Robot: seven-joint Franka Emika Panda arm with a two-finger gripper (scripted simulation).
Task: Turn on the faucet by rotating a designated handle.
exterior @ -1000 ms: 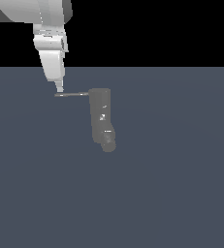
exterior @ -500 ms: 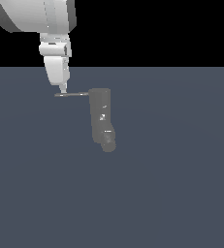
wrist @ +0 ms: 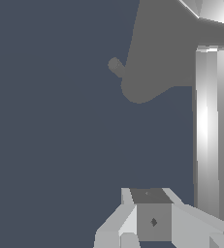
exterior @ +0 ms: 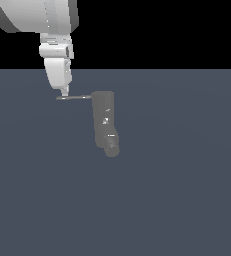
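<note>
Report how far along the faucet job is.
Done: the hand has reached the free end of the handle, the rod sticking out sideways from the top of the faucet. In hand: fingertips sit at the rod tip; actual contact can't be confirmed. Left: rotating the handle, which lies level, apparently unturned.

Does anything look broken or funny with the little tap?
Nothing looks broken. The faucet looks whole and in one piece, and its handle sticks out straight toward the exterior view's left. The gripper sits right at the handle's far end. Whether its jaws are open is unclear.
</note>
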